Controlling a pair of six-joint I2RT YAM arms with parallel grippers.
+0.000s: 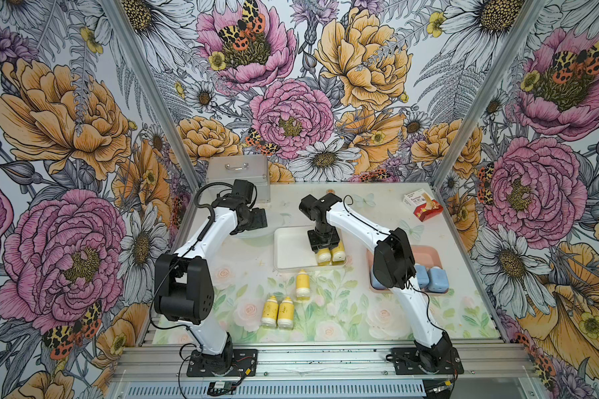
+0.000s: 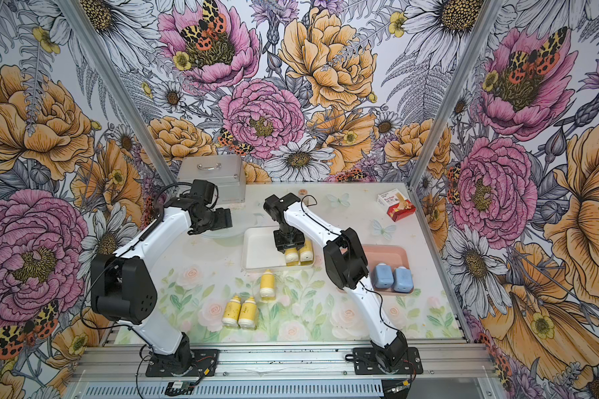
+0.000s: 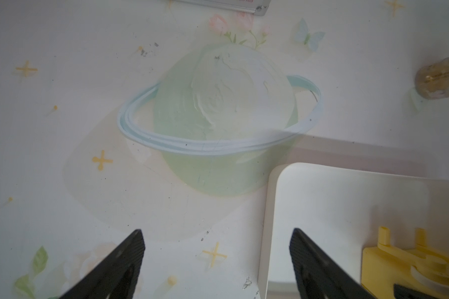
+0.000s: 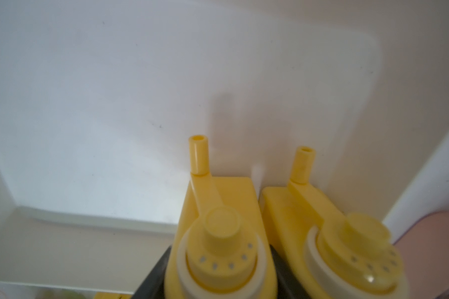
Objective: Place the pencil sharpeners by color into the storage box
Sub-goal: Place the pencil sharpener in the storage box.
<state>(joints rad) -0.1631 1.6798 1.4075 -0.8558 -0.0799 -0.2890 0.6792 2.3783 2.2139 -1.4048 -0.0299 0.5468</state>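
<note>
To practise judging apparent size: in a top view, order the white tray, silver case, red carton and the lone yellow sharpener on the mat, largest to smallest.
1. white tray and silver case: look alike, and the case sits farther back, so unranked
2. red carton
3. lone yellow sharpener

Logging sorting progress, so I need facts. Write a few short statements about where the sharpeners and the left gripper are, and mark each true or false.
Two yellow sharpeners lie in the white tray. True.
Three more yellow sharpeners lie on the table, outside any tray. True.
The left gripper holds a sharpener. False: it is open and empty.
The blue sharpeners sit in the white tray. False: they sit in the pink tray.
</note>
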